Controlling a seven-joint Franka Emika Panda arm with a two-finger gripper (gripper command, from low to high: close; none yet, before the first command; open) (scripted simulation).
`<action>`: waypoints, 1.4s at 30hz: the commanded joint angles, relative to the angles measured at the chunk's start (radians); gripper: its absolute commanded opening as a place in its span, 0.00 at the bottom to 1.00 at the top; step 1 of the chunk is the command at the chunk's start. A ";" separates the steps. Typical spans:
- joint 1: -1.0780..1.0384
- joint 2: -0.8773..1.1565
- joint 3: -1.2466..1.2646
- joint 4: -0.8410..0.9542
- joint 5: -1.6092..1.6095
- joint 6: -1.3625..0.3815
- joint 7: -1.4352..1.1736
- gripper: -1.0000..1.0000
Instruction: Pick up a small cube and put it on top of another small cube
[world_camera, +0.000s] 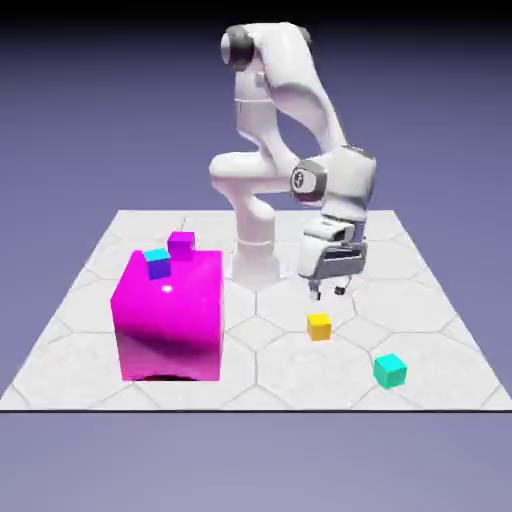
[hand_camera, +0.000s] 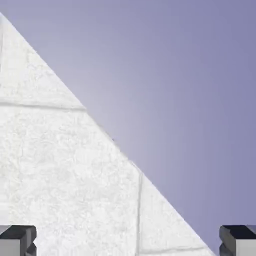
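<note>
The fingers (world_camera: 329, 291) hang spread wide, grasping nothing, above the worktop (world_camera: 420, 300). The yellow cube (world_camera: 319, 326) lies just below them; the teal cube (world_camera: 390, 370) sits farther off, toward the exterior view's right.

Pale hexagon-tiled table (world_camera: 420, 300), plain blue-violet backdrop (world_camera: 90, 100) darkening toward the upper corners, soft even light

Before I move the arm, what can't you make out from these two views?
- Hand view: no cube shows at all; only the table, the backdrop and the two fingers, cut off by the bottom edge.
- Exterior view: the big magenta block hides the table behind it.
- Exterior view: the small magenta cube and the cyan-topped cube sit close together on the block; touching or apart, I cannot tell.
- Exterior view: the teal-green cube is too small for surface detail.
</note>
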 joint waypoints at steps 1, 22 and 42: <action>-0.002 0.036 0.021 0.024 -0.031 -0.036 -0.010 0.50; 0.059 0.797 0.470 0.538 -0.688 -0.799 -0.212 0.50; -0.073 0.490 0.262 0.389 -0.313 -0.771 0.056 0.00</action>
